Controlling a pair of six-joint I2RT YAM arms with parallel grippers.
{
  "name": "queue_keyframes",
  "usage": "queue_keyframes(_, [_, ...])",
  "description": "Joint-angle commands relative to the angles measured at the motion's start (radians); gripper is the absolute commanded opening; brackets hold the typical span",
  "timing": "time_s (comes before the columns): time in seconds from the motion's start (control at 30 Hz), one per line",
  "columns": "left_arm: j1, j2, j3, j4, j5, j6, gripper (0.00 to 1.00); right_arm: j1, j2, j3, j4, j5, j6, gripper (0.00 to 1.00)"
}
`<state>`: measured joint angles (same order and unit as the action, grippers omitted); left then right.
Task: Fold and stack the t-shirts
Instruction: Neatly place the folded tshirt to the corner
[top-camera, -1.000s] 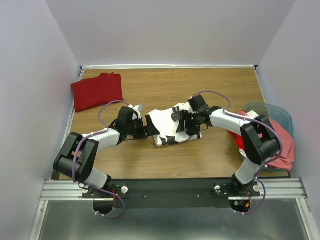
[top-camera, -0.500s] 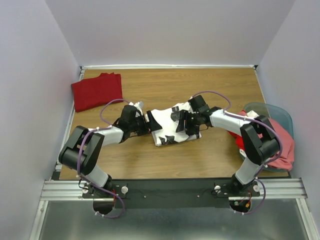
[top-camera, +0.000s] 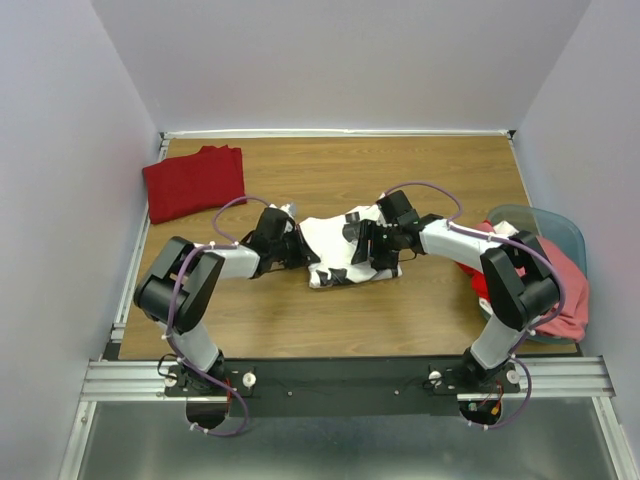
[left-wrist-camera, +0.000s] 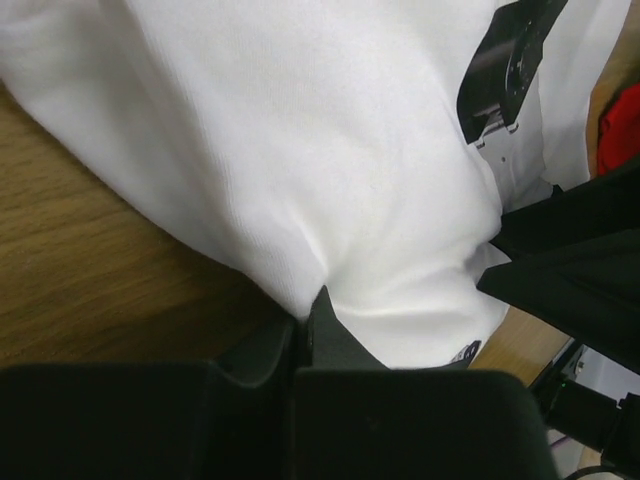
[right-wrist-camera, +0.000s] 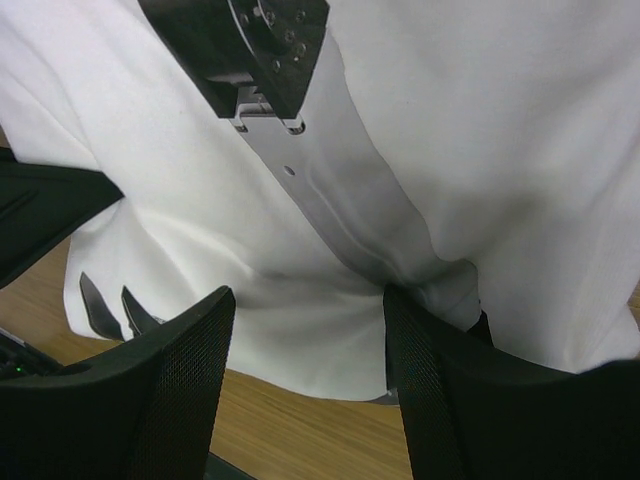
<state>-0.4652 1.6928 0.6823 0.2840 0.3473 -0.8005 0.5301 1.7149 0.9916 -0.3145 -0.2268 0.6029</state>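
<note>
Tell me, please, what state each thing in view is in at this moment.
white t-shirt: partly folded, lying mid-table, one edge pinched.
dark red t-shirt: folded, lying at the table's far left corner.
pink and red shirts: crumpled, unfolded, heaped in the bin.
teal bin: upright, overflowing.
left gripper: shut on the white t-shirt's edge.
right gripper: open, fingers astride the white t-shirt.

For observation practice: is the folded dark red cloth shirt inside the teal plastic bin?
No, the folded dark red cloth shirt lies far left on the wooden table.
</note>
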Motion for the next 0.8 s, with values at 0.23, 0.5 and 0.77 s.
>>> queue_keyframes(0.23, [-0.003,0.005,0.293,-0.5,-0.393,0.273,0.0,0.007,-0.06,-0.024,-0.047,0.01,-0.003,0.72])
queue_keyframes(0.5, [0.016,0.1,0.625,-0.77,-0.562,0.495,0.0,0.007,-0.115,-0.028,-0.086,0.024,-0.017,0.75])
queue_keyframes(0.77, [0.074,0.186,0.856,-0.881,-0.653,0.592,0.0,0.005,-0.189,-0.088,-0.092,0.02,-0.006,0.75])
